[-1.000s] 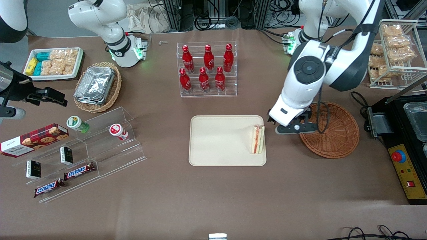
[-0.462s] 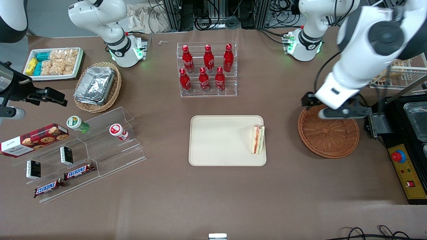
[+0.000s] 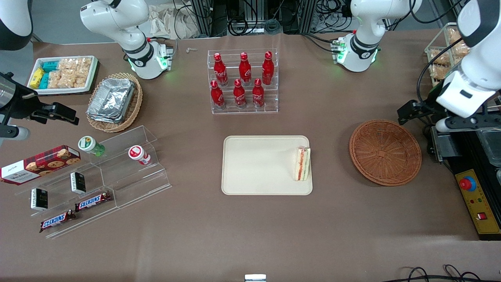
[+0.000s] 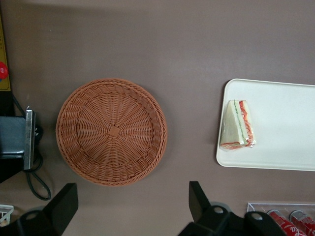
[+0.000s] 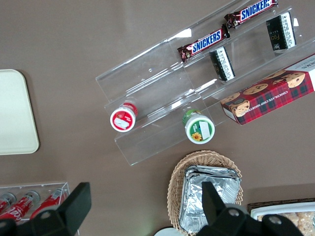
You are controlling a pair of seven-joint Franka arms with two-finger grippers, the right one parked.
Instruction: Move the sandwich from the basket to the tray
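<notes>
Triangular white-bread sandwich [image 3: 302,163] lies on the cream rectangular tray [image 3: 258,166], at its edge nearest the round reddish-brown wicker basket [image 3: 385,152]. Left gripper [image 4: 132,204] hangs above the table beside the basket, fingers spread, holding nothing.

The frame edge cuts off the wide-apart pincer [image 4: 130,206] fingers' bases.

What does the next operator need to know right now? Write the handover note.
Gripper: open, holding nothing, raised above the table at the working arm's end, past the basket.
Sandwich: lying on the tray, at the edge nearest the basket.
Basket: nothing in it, beside the tray.
Done: sandwich moved from basket to tray and released.
Left: nothing for this job, as far as I can judge; the arm only needs parking.
</notes>
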